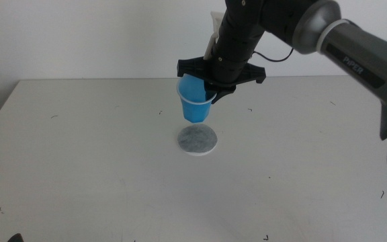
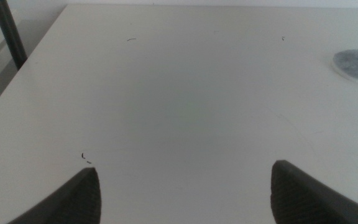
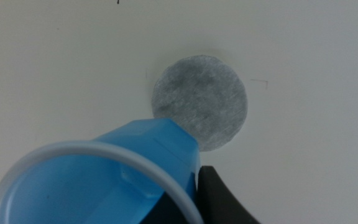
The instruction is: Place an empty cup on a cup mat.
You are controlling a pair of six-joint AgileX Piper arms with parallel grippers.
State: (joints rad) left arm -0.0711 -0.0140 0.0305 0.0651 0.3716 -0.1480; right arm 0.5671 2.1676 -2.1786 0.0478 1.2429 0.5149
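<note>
One step left: right gripper [image 1: 210,91], clamped on the bright blue tapered cup [image 1: 195,99], hangs above the round grey mat [image 1: 197,140]; centre it, level it, lower. Left gripper [image 2: 185,190] waits, jaws apart.

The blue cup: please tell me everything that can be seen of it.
The cup is small, bright blue, tapered, with a thin pale rim; it looks like plastic and appears empty. The right tool grips it at the rim, tilted, in the air just above and behind the cup mat, not touching it. Nothing else touches it.

blue cup [image 1: 195,101] tilted above grey cup mat [image 1: 197,140]
</note>
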